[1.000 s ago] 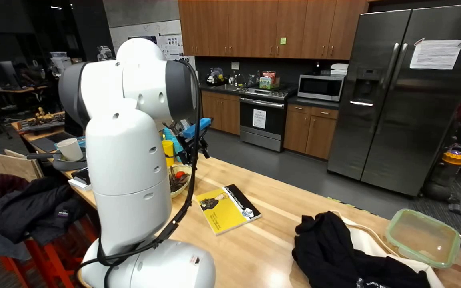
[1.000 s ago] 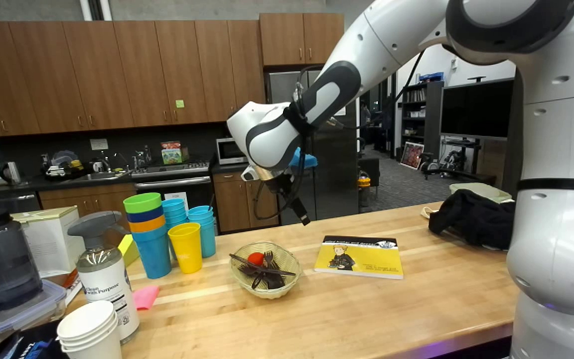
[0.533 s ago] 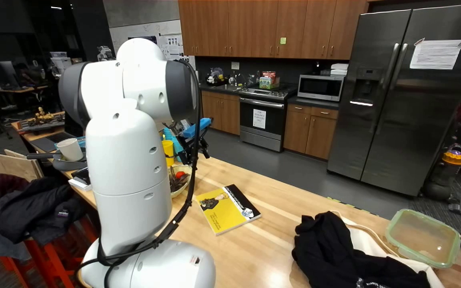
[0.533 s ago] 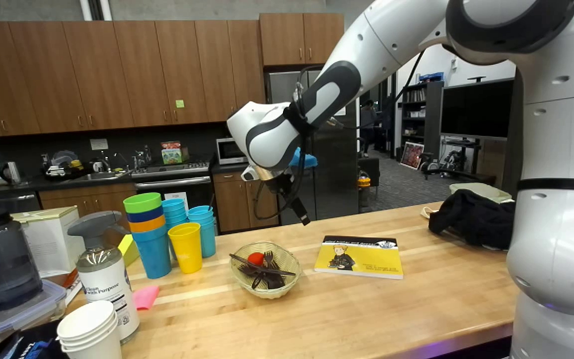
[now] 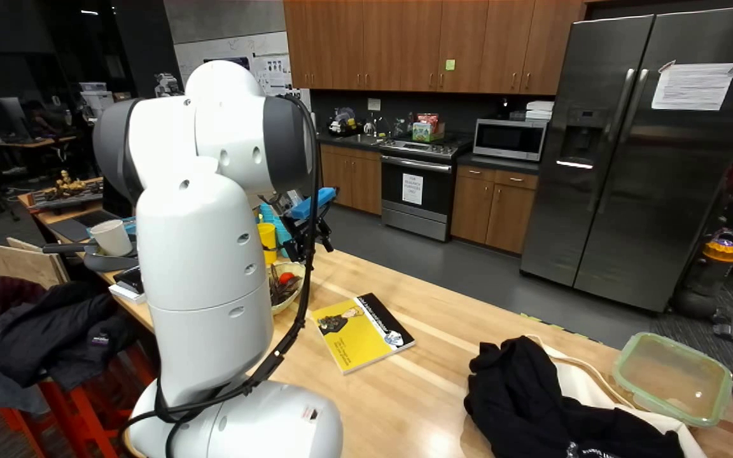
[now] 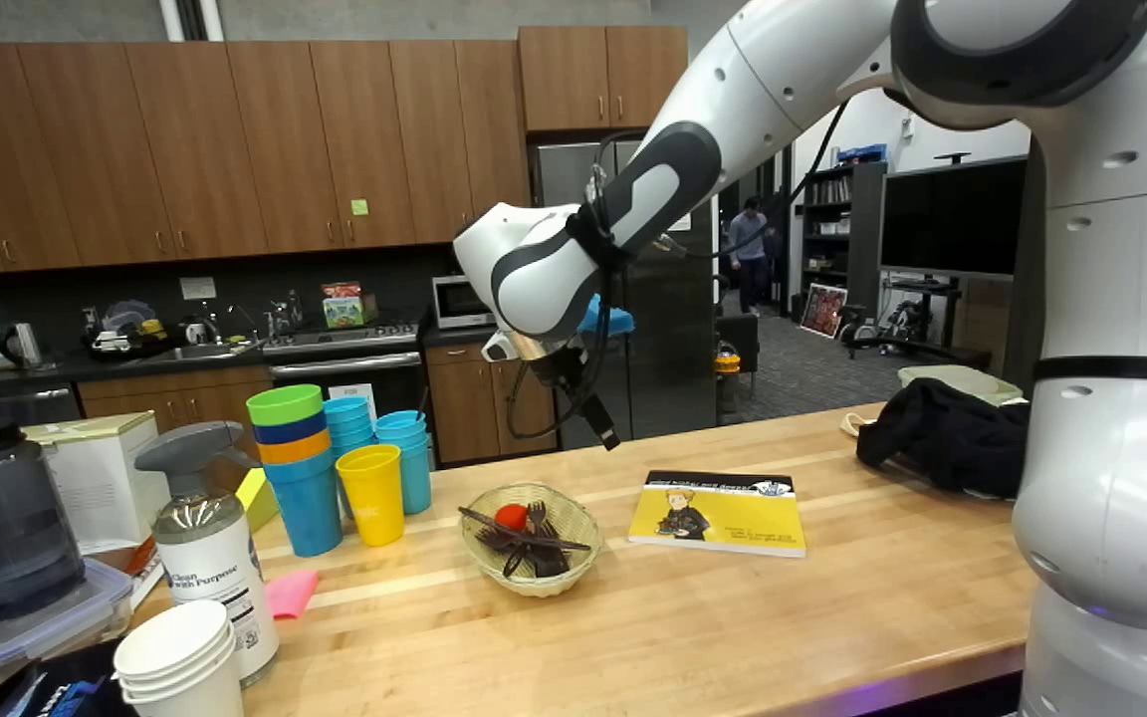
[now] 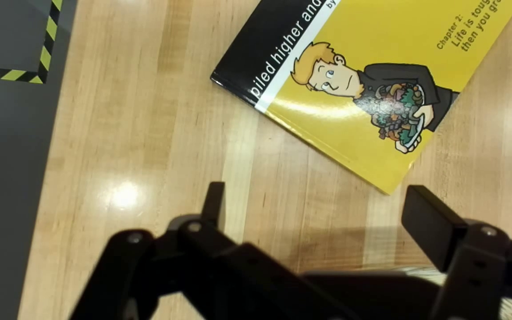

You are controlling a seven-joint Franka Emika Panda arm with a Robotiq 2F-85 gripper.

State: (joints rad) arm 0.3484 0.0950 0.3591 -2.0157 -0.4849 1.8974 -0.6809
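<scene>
One distant person in a light-blue top (image 6: 749,235) has shifted rightward in an exterior view. Jaws of the black two-fingered gripper (image 7: 314,195) stand released, wide apart; below and beyond them, a yellow-and-black paperback book (image 7: 358,84) lies on the pale wooden tabletop (image 7: 149,111), one corner toward the gap.

You have wooden wall cabinets (image 5: 414,44) above a stove (image 5: 434,191) and a microwave (image 5: 505,141), with a 2-door dark fridge (image 5: 646,191) beside them. In an exterior view you also see a bookcase (image 6: 825,239) beside a black screen (image 6: 952,219), with gray carpet (image 6: 788,373) below. Light glares off your bench (image 7: 118,146).
</scene>
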